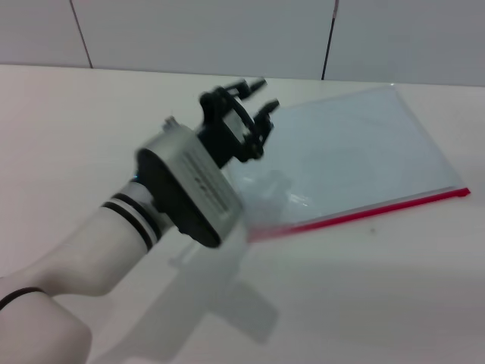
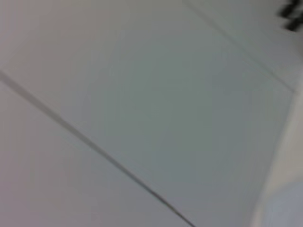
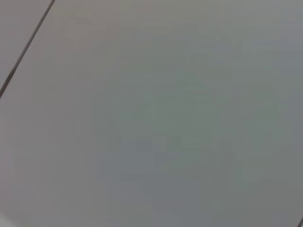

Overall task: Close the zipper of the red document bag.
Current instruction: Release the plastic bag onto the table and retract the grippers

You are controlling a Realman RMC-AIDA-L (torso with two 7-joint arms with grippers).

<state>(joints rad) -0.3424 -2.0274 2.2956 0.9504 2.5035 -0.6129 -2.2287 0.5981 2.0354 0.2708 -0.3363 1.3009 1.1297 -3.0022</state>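
1. Where the head view begins at its left, the left arm reaches in over the white table; its left end effector hangs above the left part of the bag, black fingers parted narrowly, holding nothing.
2. Red document bag: flat translucent pouch, lying on the table right of centre.
3. Zipper: red strip along the bag's near long edge, running to its right corner.
4. Right end effector: unseen; its wrist view shows only grey panelling.
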